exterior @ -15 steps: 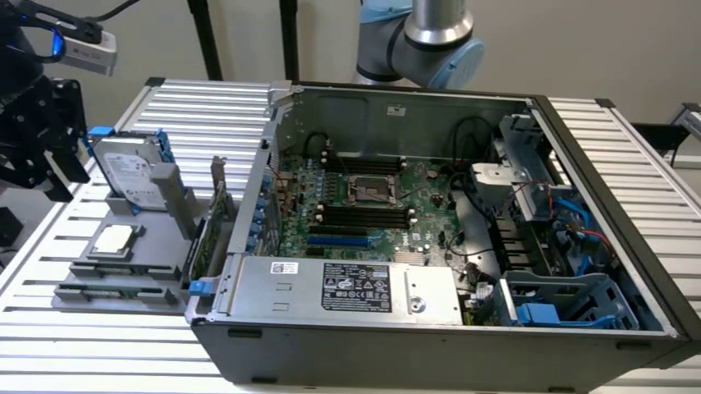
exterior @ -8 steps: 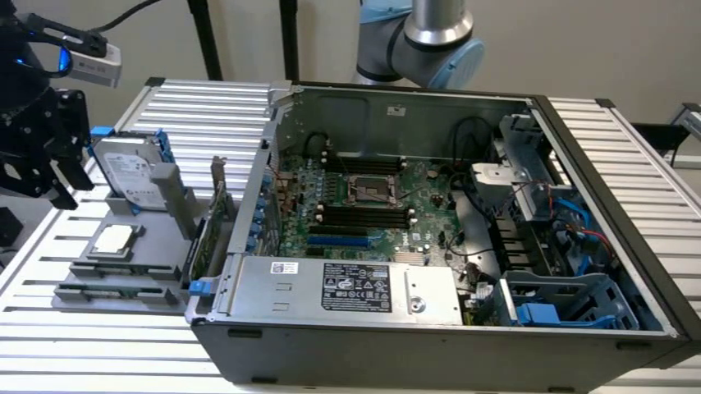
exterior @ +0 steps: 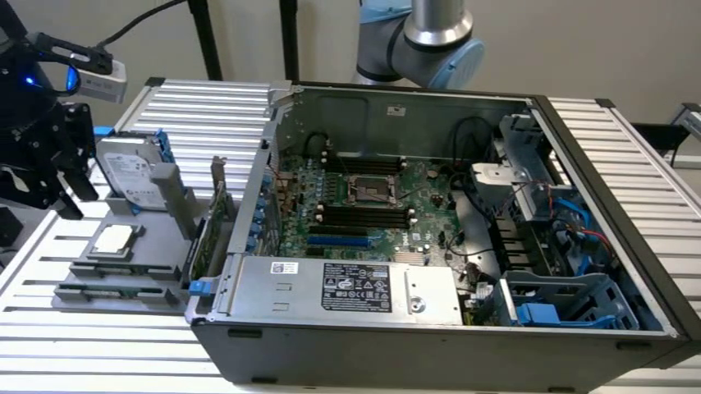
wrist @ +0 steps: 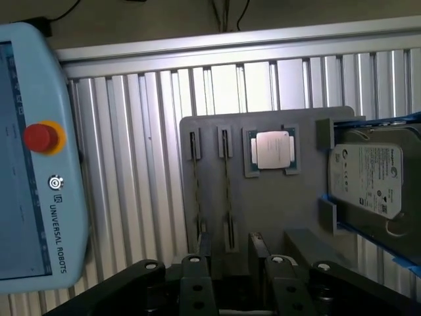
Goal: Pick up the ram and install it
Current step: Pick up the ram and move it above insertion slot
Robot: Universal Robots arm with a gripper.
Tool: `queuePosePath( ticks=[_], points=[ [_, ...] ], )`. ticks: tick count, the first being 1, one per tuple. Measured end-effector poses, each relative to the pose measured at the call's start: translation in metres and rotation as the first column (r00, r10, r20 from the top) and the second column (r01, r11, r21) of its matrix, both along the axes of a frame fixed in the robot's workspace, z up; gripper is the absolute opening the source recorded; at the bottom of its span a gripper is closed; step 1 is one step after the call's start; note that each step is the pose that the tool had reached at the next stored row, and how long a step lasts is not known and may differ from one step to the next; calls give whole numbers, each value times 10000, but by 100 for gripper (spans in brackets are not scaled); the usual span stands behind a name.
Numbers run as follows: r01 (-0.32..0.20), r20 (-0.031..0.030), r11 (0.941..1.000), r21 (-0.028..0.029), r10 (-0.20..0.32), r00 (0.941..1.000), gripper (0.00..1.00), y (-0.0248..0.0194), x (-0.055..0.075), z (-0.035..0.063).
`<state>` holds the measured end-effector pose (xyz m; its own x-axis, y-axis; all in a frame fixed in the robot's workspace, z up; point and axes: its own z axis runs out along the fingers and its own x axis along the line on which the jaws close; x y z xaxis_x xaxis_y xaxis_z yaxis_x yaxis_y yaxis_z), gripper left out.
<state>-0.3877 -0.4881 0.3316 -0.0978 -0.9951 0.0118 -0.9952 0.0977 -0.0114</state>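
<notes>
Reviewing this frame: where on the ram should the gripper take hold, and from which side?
Probably the exposed upper long edge of the ram, near mid-length, coming straight down and pinching its flat faces. It stands on edge in a slot of the gray holder, brackets cover its ends, and another stick stands close alongside.

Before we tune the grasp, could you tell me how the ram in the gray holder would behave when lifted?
The ram stands on edge, thin, in a gray holder slot: probably stiff and light. Being so narrow, it may tilt or bind if pulled crookedly.
</notes>
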Motion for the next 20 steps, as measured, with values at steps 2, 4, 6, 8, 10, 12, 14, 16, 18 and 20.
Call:
queuePosePath(
  ticks=[2,4,6,8,10,12,14,16,18,20],
  points=[
    [-1,0,10000,0,1,10000,36,0,-19,-35],
    [0,0,10000,0,0,10000,36,0,-37,-71],
    [0,2,10000,1,0,10000,36,0,-52,-110],
    [-2,0,10000,-1,2,10000,36,-2,-57,-145],
    [0,1,10000,1,0,10000,36,-17,-59,-182],
    [1,-1,10000,-1,-1,10000,36,-54,-59,-217],
    [0,0,10000,0,0,10000,36,-96,-58,-254],
    [0,1,10000,0,0,10000,36,-128,-58,-290],
    [1,2,10000,1,-1,10000,36,-152,-57,-327],
    [5,0,10000,0,-5,10000,36,-176,-56,-363]
  ],
)
